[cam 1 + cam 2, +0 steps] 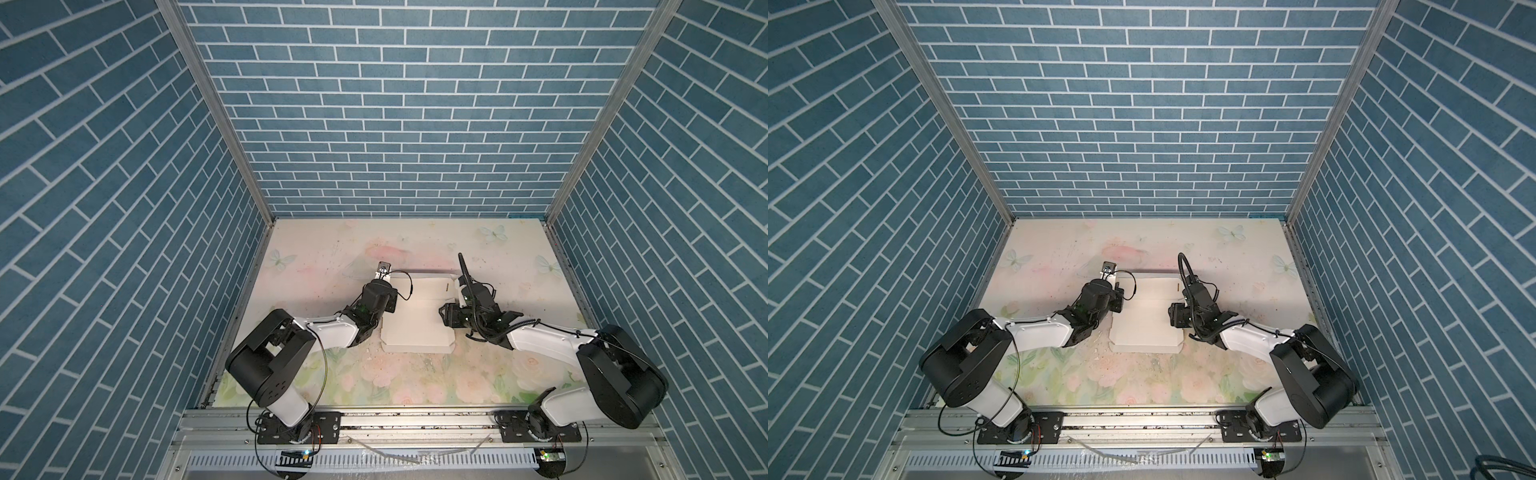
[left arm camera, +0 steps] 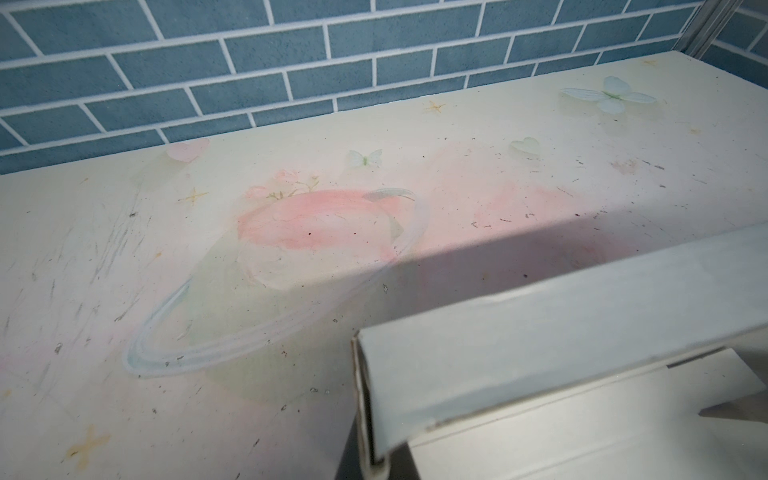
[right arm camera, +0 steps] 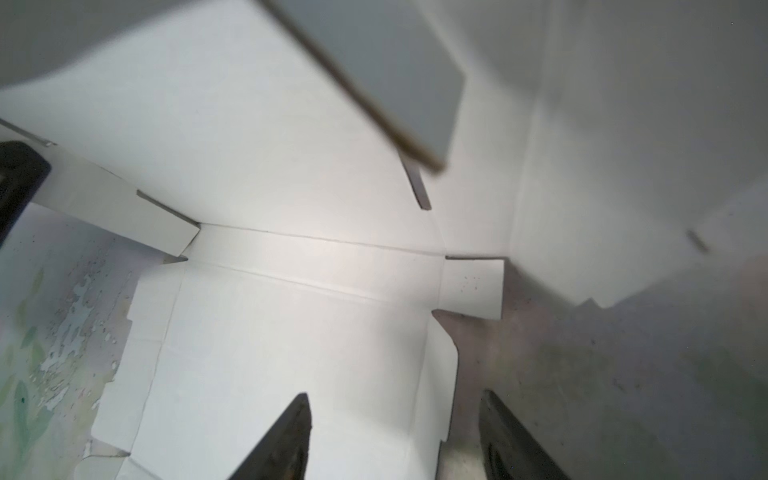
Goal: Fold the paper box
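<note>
Pinching paper box [image 1: 415, 320], left tool [image 2: 372, 465]; right tool [image 3: 397, 397] parted above it.

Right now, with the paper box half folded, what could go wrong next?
1. The left gripper seems shut on just the end of the raised far wall of the paper box; a pull could crease it or let it slip.
2. The right gripper is open astride the box's right edge; closing there might crumple the side flap rather than fold it.

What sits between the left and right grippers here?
The paper box: its flat white panel fills the gap from left gripper to right gripper, nothing else on it, in both top views.
</note>
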Motion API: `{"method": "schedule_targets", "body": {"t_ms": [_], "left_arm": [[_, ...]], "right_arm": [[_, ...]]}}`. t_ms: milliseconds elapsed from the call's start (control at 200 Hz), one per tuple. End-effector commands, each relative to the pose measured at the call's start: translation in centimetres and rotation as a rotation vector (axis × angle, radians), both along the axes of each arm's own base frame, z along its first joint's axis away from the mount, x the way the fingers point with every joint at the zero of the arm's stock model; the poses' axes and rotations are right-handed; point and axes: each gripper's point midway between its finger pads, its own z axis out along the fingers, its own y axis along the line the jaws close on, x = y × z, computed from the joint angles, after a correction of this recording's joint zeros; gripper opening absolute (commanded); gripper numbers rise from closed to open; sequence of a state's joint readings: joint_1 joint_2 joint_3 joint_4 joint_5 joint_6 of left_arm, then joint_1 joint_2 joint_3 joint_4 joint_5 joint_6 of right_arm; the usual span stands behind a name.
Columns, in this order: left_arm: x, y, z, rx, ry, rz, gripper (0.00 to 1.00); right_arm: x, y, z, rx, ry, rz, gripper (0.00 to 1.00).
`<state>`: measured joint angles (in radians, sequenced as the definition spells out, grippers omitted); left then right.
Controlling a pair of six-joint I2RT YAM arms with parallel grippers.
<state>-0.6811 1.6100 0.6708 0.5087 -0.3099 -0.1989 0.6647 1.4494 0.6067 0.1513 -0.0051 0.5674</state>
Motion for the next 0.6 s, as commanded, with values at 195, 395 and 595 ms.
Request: {"method": "schedule_targets", "body": {"t_ms": [195,395,595], "left_arm": [[-0.5,-0.1,-1.2,0.023,0.038,-0.020,0.00],[-0.5,-0.2,-1.4,0.022,0.044,-0.024,0.00],[-0.5,-0.4,-1.7,0.015,0.050,-0.027,0.00]], "right_arm": [[1.2,-0.6,-2.5,-0.049,-0.025,-0.051,0.64],[1.9,0.0,-2.9,-0.029,-0.063,-0.037,0.64],[2.3,1.5,-1.9,-0.003,-0.131,0.027,0.62]]}}
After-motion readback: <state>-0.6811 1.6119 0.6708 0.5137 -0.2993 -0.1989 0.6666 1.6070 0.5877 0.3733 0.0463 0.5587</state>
